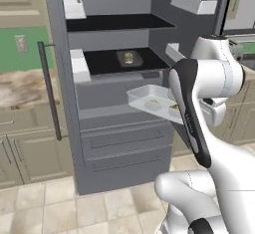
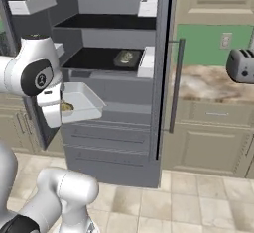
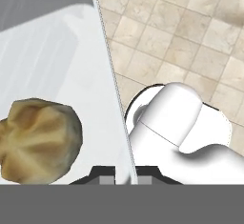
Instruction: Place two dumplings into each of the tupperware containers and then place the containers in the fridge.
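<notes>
Hand view: my claw (image 3: 125, 174) pinches the pale translucent plastic tupperware container (image 3: 52, 66) by its thin rim, light, slippery, tan dumpling (image 3: 38, 141) likely rolling.

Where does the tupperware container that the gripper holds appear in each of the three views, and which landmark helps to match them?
Left base view: the held tupperware container is right of centre, before the open fridge.
Right base view: the container is left of centre, beside the arm.
Hand view: its pale floor and rim take the left half, with a dumpling inside.
Shared landmark: the black fridge shelf bearing the other container.
</notes>
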